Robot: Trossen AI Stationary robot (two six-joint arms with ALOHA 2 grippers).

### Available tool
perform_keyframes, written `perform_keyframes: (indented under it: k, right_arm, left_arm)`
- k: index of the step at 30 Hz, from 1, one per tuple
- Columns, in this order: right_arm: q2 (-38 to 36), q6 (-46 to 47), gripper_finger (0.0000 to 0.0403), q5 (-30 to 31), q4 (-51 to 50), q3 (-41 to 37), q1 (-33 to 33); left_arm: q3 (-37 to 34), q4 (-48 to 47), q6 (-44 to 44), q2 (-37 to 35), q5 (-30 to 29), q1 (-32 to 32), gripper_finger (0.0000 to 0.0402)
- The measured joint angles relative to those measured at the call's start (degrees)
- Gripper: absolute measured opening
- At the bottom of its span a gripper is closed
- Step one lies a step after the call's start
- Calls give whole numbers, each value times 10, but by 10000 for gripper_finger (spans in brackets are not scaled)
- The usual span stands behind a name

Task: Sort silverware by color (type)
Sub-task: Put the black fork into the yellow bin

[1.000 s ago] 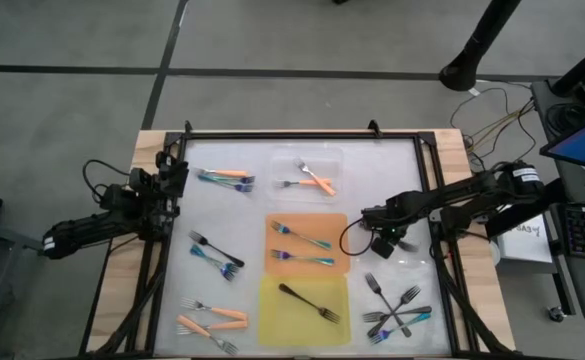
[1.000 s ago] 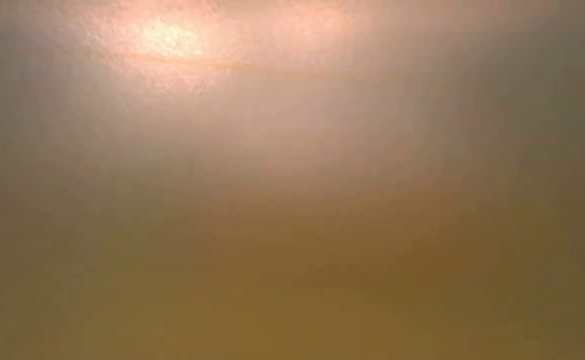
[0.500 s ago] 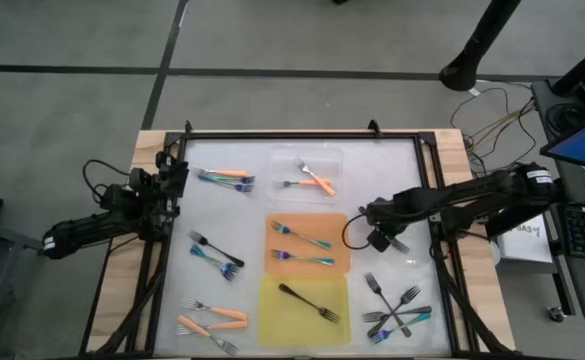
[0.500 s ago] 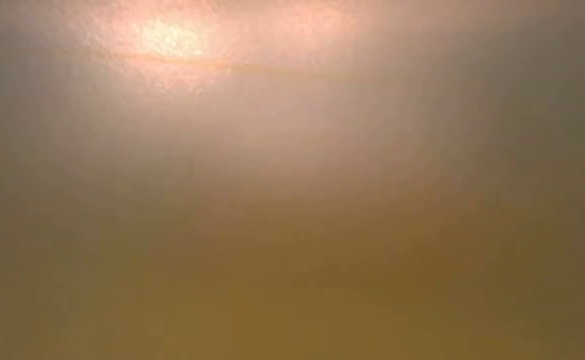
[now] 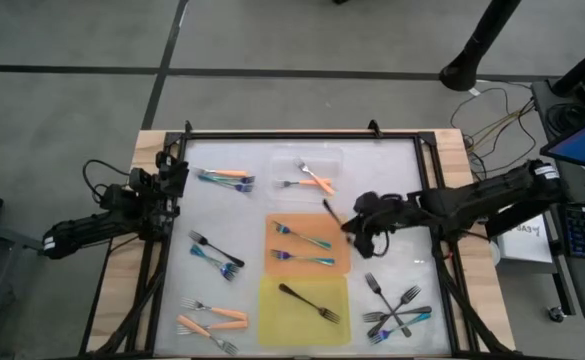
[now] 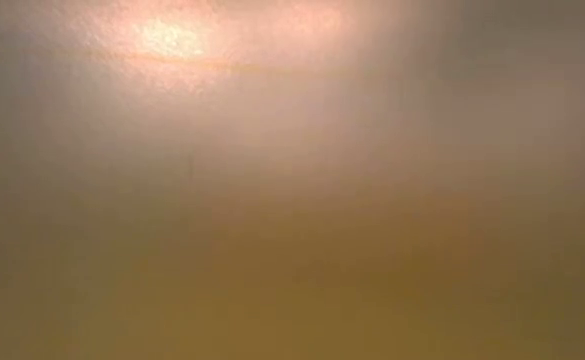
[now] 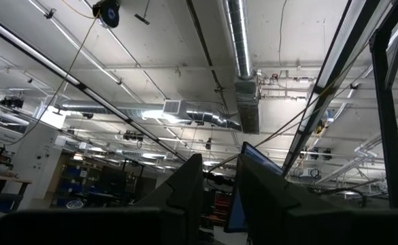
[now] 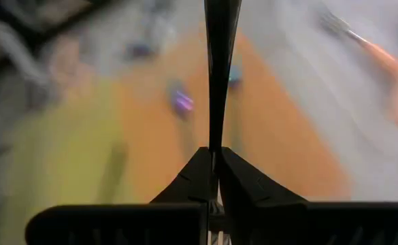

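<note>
Fingers of my right gripper (image 5: 353, 224) are pressed tight together on a black fork (image 8: 217, 68), which sticks straight out ahead of them; I hold it just above the right edge of the orange tray (image 5: 282, 268), near the middle of the desk (image 5: 392, 165). My left gripper (image 5: 177, 178) waits at the desk's left rim, its fingers (image 7: 185, 190) a little apart with nothing between them, its camera tipped up at the ceiling.

Two teal forks (image 5: 302, 236) lie in the orange tray, one black fork (image 5: 308, 303) in the yellow tray (image 5: 272, 330), two orange forks (image 5: 315, 180) in the clear tray (image 5: 282, 160). Loose forks lie in small groups: far left, centre left, near left, and a crossed pile (image 5: 397, 310) near right. My low camera gives only a blurred glow.
</note>
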Motion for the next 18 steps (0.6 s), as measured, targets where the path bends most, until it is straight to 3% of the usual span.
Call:
perform_keyframes:
  k: [3,10,18]
  right_arm:
    - [44,-10,11,-2,67,10,34]
    - [193,-36,12,-61,65,100,84]
    - [318,-96,12,-107,-83,258,92]
  left_arm:
    - [0,0,0,0,0,0,75]
    - [0,-3,0,0,0,0,75]
    - [0,-4,0,0,0,0,75]
